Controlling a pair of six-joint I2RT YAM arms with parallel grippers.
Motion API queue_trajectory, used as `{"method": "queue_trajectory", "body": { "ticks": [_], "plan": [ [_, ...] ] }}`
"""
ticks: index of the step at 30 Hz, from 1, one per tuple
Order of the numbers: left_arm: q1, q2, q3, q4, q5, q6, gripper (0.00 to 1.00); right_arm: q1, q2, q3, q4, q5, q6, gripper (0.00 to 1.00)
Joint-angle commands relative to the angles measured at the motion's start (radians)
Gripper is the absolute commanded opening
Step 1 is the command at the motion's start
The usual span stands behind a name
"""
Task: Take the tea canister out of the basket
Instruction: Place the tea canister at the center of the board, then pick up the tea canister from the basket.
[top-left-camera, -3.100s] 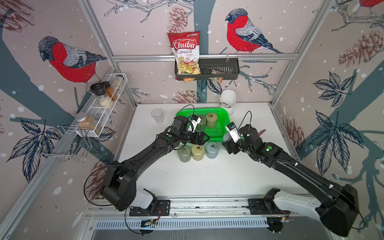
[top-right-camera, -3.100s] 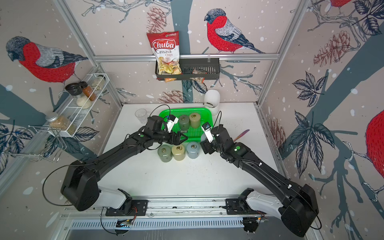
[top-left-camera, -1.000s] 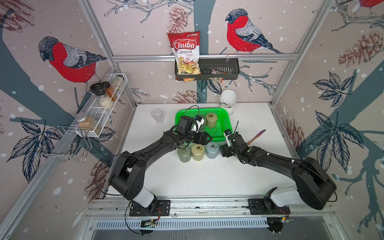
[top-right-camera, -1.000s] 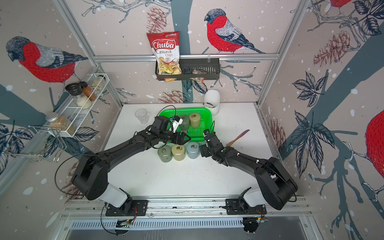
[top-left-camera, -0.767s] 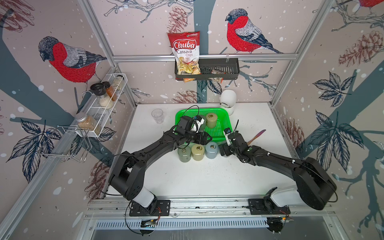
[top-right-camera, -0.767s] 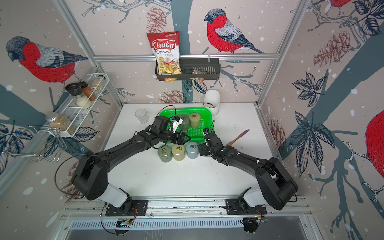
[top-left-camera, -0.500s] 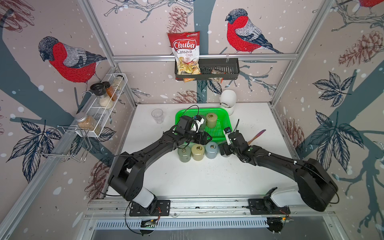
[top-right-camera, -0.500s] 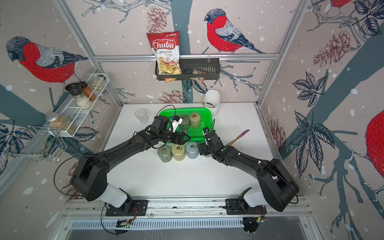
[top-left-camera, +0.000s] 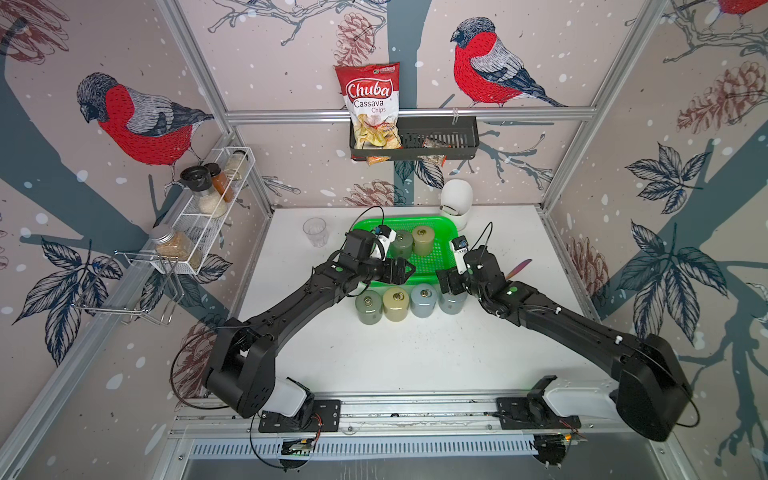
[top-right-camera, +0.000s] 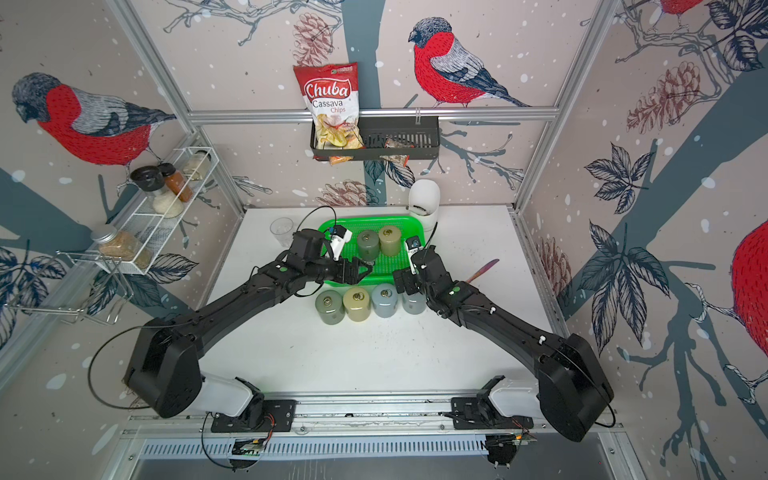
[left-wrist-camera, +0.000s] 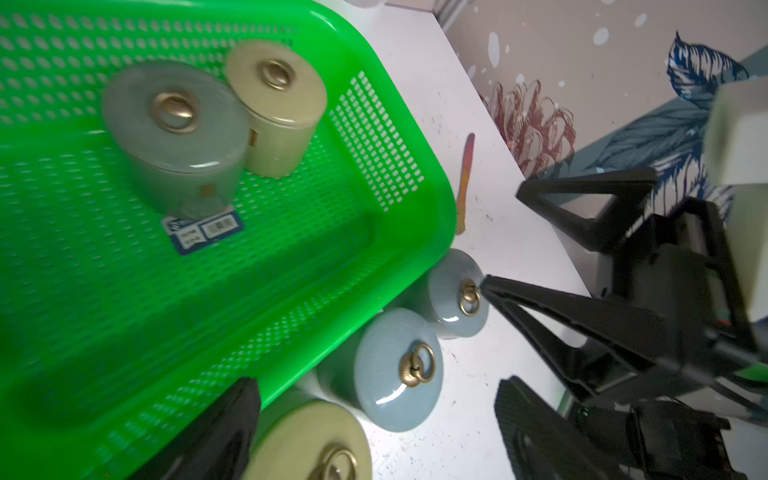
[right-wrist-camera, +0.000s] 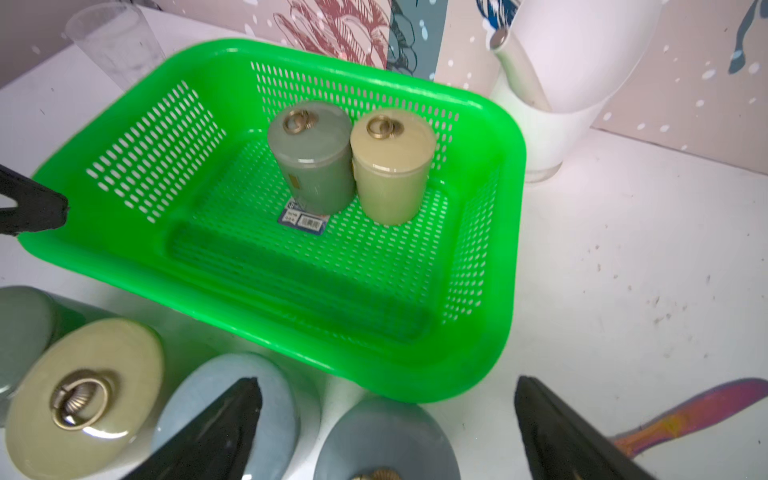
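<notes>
- Two tea canisters, a grey-green canister (top-left-camera: 401, 243) and a beige canister (top-left-camera: 423, 240), stand touching at the far side of the basket (top-left-camera: 430, 262).
- Four other canisters (top-left-camera: 395, 303) line the surface (top-left-camera: 415, 353) along its near edge.
- They look glazed, rigid and breakable, and are likely weighty and slippery; the lids (right-wrist-camera: 411, 139) may sit loose.
- The best hold is probably across the round body below the lid, not the brass ring (right-wrist-camera: 297, 120).
- The right fingers (right-wrist-camera: 216, 428) gape wide over the rightmost surface canister (top-left-camera: 452, 301), gripping nothing.
- The left fingers (left-wrist-camera: 224, 424) are spread wide too, empty, at the basket's near rim.

Basket (right-wrist-camera: 266, 54): glossy, smooth green plastic. Canisters (left-wrist-camera: 386, 390): shiny glazed finish, brass-coloured metal rings (left-wrist-camera: 417, 365). Table (right-wrist-camera: 623, 270): matt white, lightly scuffed.
</notes>
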Motion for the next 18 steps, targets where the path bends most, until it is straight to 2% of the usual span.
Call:
{"method": "queue_trajectory", "body": {
  "ticks": [1, 6, 10, 14, 18],
  "plan": [
    [0.052, -0.047, -0.023, 0.067, -0.006, -0.046, 0.93, -0.001, 0.039, 0.087, -0.022, -0.048, -0.055, 1.0],
    [0.122, -0.071, -0.006, 0.022, 0.004, -0.027, 0.93, 0.018, 0.215, 0.381, -0.179, -0.171, -0.081, 1.0],
    [0.163, -0.098, -0.018, 0.024, 0.017, -0.026, 0.94, 0.035, 0.378, 0.593, -0.306, -0.207, -0.093, 1.0],
    [0.214, -0.127, -0.032, 0.021, 0.034, -0.027, 0.94, 0.033, 0.599, 0.889, -0.557, -0.23, -0.023, 1.0],
    [0.241, -0.14, -0.066, 0.02, 0.048, -0.019, 0.94, 0.048, 0.711, 0.974, -0.558, -0.211, 0.078, 1.0]
  ]
}}
